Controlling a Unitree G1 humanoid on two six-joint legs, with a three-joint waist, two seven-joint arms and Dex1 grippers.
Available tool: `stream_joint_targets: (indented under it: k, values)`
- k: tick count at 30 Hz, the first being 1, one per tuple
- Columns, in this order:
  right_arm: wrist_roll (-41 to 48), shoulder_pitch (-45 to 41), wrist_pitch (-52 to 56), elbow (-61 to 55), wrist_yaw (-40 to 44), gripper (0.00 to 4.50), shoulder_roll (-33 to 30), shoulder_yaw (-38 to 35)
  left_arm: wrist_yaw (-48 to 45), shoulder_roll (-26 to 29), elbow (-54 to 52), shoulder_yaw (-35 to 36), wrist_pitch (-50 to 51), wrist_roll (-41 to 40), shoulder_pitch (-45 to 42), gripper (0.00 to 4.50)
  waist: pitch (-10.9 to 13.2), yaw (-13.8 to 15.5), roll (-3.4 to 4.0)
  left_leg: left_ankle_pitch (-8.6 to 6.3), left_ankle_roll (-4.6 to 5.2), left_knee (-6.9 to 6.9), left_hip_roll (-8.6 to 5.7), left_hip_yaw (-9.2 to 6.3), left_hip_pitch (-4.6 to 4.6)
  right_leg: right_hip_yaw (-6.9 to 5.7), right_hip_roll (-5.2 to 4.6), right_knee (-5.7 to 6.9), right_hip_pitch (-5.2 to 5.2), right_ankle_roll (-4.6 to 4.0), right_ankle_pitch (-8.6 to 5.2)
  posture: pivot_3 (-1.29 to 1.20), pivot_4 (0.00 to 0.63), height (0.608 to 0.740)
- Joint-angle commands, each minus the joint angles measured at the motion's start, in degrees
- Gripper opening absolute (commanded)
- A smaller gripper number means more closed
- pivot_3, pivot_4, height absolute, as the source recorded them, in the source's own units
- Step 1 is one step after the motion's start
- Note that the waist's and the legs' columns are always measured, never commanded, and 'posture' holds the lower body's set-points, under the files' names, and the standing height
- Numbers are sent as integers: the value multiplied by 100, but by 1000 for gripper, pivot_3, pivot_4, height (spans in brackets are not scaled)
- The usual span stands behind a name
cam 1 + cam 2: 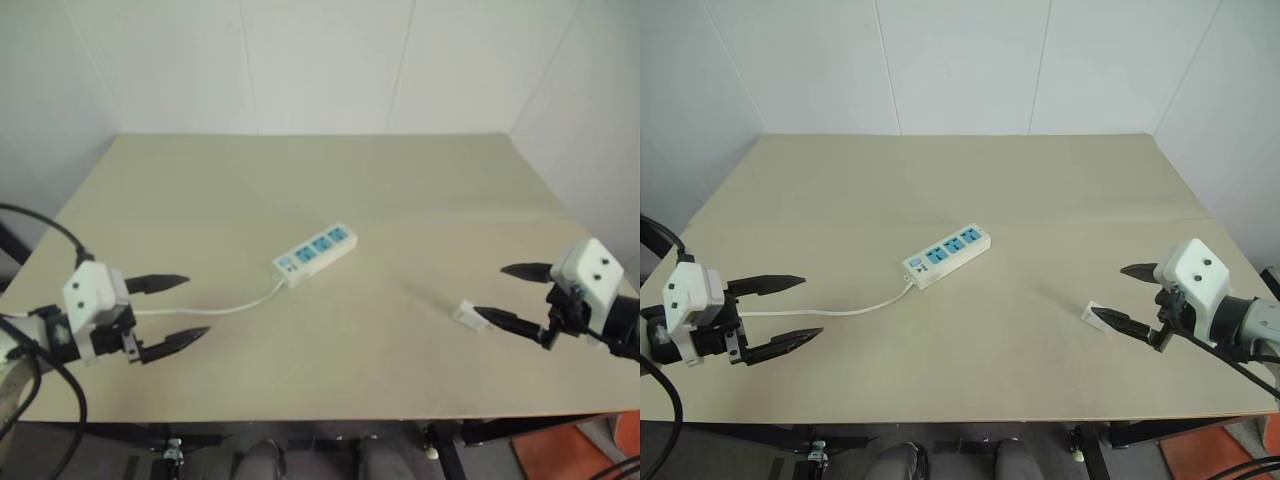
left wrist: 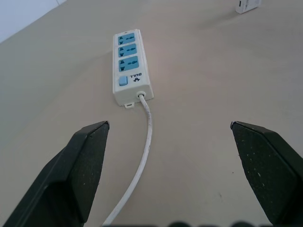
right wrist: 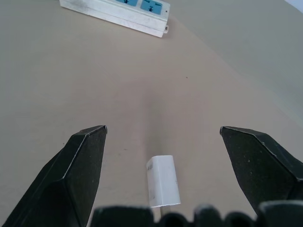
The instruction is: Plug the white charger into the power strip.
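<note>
The power strip lies at the middle of the beige table, a white bar with three blue socket faces and a blue switch at its near end; its white cord runs left toward my left gripper. That gripper hovers open at the table's front left, the cord passing between its fingers' line in the left wrist view. The white charger lies flat on the table at the front right. My right gripper stands open just beside it; in the right wrist view the charger sits low between the two fingers.
White walls close the far and right sides of the table. The tabletop's front edge runs just below both grippers, with dark frame parts and an orange object beneath.
</note>
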Motion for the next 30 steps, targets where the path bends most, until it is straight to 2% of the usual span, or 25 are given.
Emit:
stream_joint_targets:
  k: [1,10,14,16,18,26,30]
  values:
    - [60,-63,-103,-115,-58,4500,-103,-107,64,30,-164,20,-11,-119,-80,4460,0,0,0,0,0,0,0,0,0,0,0,0,0,0,0,0,150,740]
    - [45,-199,-158,-8,-58,4500,-123,-8,273,24,-199,-151,64,-82,-145,4460,0,0,0,0,0,0,0,0,0,0,0,0,0,0,0,0,150,740]
    - [57,-330,-184,10,-85,4500,-79,144,662,-189,218,-1182,96,410,-719,4460,0,21,1,0,0,1,-3,0,4,1,-1,0,6,5,3,0,150,740]
    - [81,-383,-187,-21,-107,4500,-53,190,1029,-458,776,-1931,186,929,-1400,4460,-1,80,2,0,0,3,-5,0,4,0,-1,0,8,7,5,0,150,740]
    - [108,-397,-184,-49,-127,4500,-44,195,1271,-694,1211,-2361,328,1210,-1918,4460,-1,107,-6,1,0,5,-7,-1,0,0,1,0,6,13,10,0,150,740]
    - [198,-339,-167,-247,-266,4500,26,154,1514,-1693,3082,-3782,432,2153,-3509,4460,2,143,-14,0,1,6,-12,-6,-11,0,1,-7,3,-16,30,0,150,740]
    - [239,-291,-149,-339,-324,4500,43,127,1712,-2102,4005,-4121,406,2586,-4000,4460,4,134,-19,1,1,7,-12,-8,-12,1,4,-6,2,-13,31,0,150,740]
